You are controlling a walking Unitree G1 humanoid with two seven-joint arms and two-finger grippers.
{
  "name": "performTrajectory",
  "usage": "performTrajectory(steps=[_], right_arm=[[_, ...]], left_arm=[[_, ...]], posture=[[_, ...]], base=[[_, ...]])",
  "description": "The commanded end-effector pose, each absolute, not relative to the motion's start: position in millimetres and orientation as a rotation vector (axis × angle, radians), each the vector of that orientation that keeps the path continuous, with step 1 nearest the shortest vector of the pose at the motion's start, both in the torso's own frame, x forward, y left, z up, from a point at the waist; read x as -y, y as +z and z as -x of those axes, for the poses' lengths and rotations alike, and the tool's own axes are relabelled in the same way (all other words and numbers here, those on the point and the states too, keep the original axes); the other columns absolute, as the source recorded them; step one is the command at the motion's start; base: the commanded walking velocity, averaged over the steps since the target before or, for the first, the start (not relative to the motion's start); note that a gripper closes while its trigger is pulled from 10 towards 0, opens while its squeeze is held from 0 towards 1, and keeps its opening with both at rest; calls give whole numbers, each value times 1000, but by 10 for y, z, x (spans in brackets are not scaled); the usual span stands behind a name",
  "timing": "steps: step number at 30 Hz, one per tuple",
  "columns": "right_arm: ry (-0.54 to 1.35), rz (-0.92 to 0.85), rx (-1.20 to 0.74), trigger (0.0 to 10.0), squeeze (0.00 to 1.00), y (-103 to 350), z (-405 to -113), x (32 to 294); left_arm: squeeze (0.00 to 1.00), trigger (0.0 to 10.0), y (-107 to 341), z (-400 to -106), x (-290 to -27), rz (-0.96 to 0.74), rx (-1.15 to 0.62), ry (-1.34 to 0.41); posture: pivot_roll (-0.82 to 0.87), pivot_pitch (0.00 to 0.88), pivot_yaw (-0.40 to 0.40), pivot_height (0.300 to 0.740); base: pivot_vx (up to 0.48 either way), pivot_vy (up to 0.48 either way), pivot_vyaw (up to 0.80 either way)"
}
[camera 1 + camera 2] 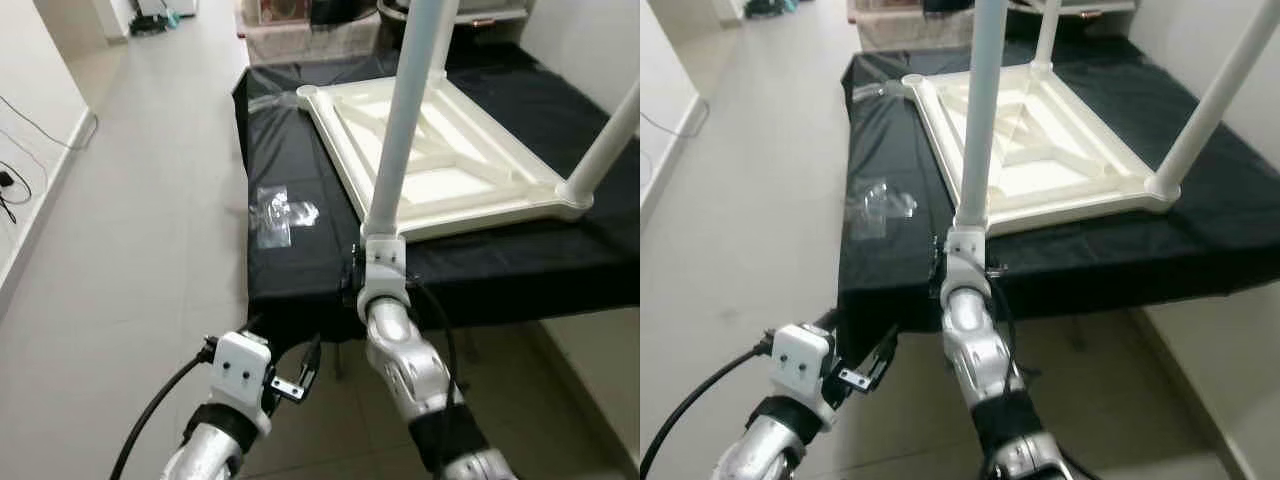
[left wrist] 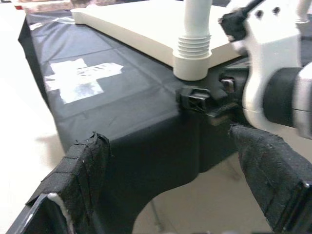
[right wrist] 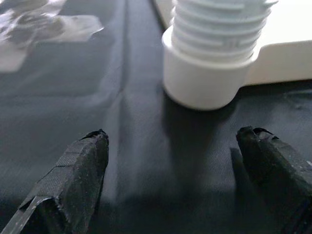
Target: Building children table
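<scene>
We see a long table draped in black cloth (image 1: 300,170) carrying the cream plastic children's tabletop (image 1: 440,150) upside down, with white plastic round legs standing up from its corners: the near-corner leg (image 1: 405,120) and another at the right corner (image 1: 610,140). The right gripper (image 3: 175,161) sits at the cloth edge just before the near leg's threaded socket (image 3: 204,83), fingers spread wide and grasping nothing, while the left gripper (image 2: 170,185) hangs lower beside the table edge, fingers also apart and empty. Crossed strips of clear tape are stuck on the cloth left of the tabletop.
</scene>
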State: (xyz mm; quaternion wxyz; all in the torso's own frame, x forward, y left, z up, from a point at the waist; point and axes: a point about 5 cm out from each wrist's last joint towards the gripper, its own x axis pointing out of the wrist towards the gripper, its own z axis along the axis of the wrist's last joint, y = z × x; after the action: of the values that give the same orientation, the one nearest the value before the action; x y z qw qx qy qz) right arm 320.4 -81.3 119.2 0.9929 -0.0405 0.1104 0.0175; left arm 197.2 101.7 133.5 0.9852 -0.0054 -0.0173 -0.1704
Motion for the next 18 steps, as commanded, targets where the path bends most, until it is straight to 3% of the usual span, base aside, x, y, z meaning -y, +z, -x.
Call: performTrajectory(steps=[1, 7, 18], right_arm=[[159, 80, -258, 10000, 0, 1108, -3074, 811], [371, 80, -187, 10000, 0, 1105, -2857, 901], [437, -7, -94, 10000, 0, 1140, -2719, 891]], left_arm=[[0, 10000, 1277, -1984, -1063, -3, 14, -327], [0, 10000, 1268, -1993, -1133, -19, -1, -267], [0, 10000, 1102, -1836, -1180, 25, -84, -149]], posture=[[53, 60, 26, 740], [29, 46, 32, 740], [-8, 6, 68, 740]], base=[[0, 0, 0], [0, 0, 0], [0, 0, 0]])
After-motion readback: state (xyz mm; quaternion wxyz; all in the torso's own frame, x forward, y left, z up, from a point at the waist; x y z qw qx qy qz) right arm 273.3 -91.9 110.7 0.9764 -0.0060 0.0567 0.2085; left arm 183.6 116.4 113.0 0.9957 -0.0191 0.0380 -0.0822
